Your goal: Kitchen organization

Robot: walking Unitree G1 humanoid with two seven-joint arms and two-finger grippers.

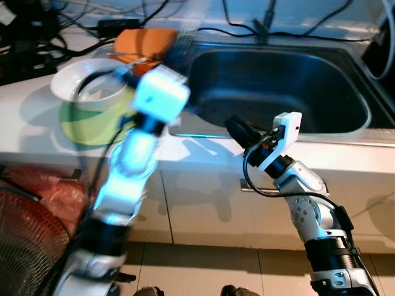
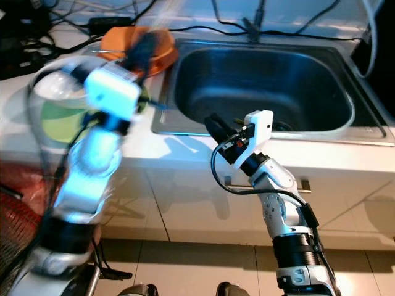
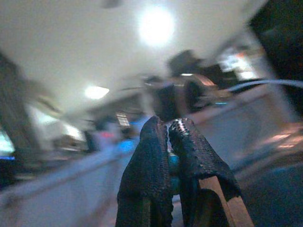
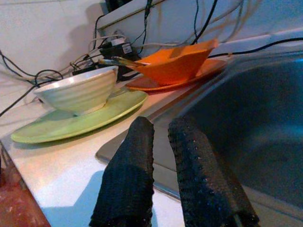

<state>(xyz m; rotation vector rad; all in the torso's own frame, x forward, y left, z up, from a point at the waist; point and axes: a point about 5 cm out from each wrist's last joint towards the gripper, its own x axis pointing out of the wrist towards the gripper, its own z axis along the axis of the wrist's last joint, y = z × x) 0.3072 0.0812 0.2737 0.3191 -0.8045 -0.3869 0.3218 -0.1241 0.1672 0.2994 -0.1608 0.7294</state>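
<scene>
My left tool is raised over the orange bowl at the back of the surface, its arm smeared with motion blur; through its own camera the two fingers stand pressed together with nothing I can make out between them. My right tool hangs at the front rim of the sink, fingers nearly together with a thin gap and nothing gripped. Off to the left of that tool sit the dishes I take to be the job: a white bowl resting on a green plate, and beyond them the orange bowl on its orange plate, with something thin, perhaps a utensil, lying across its rim. Cables trail along the wall behind. I judge I am at the start of gathering these dishes, reaching with nothing picked up yet. Next, the left tool needs to part its fingers, steady, and settle on a bowl rim, clear of the cables.
</scene>
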